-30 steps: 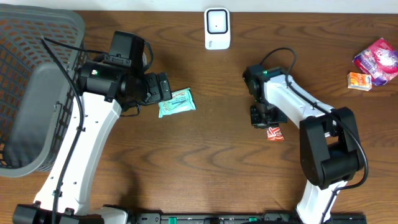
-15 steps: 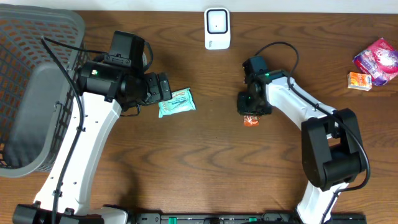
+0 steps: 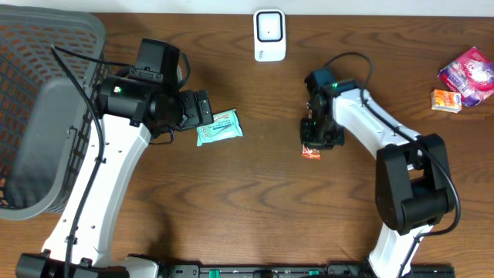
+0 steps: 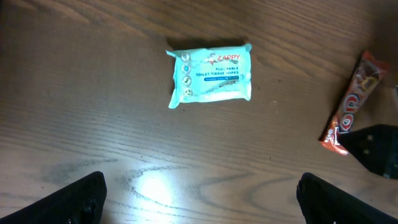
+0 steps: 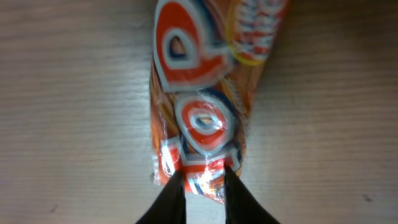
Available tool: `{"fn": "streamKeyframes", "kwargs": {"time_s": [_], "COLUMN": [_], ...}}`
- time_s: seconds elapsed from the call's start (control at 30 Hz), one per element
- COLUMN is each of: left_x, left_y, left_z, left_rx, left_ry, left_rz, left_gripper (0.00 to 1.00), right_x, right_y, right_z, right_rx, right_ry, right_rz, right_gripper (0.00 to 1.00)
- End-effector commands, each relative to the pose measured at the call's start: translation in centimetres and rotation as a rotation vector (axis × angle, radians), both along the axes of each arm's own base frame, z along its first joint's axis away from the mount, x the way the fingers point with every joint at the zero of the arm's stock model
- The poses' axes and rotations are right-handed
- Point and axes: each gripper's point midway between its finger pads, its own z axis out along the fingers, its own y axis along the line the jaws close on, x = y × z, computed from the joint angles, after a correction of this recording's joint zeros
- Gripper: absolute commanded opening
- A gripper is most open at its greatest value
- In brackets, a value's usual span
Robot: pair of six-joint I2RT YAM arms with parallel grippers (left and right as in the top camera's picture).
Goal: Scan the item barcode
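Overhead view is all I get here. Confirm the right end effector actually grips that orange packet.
Observer: Right wrist view: the right end effector is pinched on the end seam of the orange packet.
Operator: Give me the face it shows.
Observer: Big red-and-white lettering; no barcode visible on that side.
Operator: Now the left side.
Observer: In its wrist view the left end effector is wide open and empty; the teal wipes pack lies ahead of it, label reading ZAPPY.
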Motion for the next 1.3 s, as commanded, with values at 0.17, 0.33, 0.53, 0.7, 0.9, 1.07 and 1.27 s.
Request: {"fn": "streamKeyframes", "kwargs": {"time_s": [0.17,0.33,0.53,0.7,0.9,1.07,1.27], "left_x": [0.1,0.1,0.1,0.1,0.1,0.1,0.1], "left_y": [0.2,0.2,0.2,0.2,0.2,0.2,0.2], "left_z": [0.1,0.1,0.1,0.1,0.1,0.1,0.1], "left_rx": [0.009,0.009,0.009,0.009,0.009,0.009,0.009], "left_ry": [-0.005,-0.005,-0.005,-0.005,-0.005,-0.005,-0.005], "left_rz": [0.002,0.002,0.002,0.002,0.002,0.002,0.003], "left_gripper": [0.98,0.98,0.98,0.98,0.98,0.98,0.98], "right_x": [-2.2,2.4,5.9,6.5,8.1,9.0,8.8], "right_y": [0.7,-1.1,-0.8,-1.6,-1.1,-0.7,-1.0], "right_z": [-1.2,3.4,3.2,1.6,0.2,0.4,2.5], "right_rx": [-0.039,-0.113,-0.09,-0.126,-0.088,-0.069,-0.085], "right_ry": [0.042,-0.083,-0.217,-0.263,-0.358,-0.397,-0.353], "right_rz": [0.004,-0.03,-0.054,-0.101,-0.112,-0.116,-0.107], "right_gripper": [0.1,0.29,0.34,0.22,0.22,0.24,0.01]}}
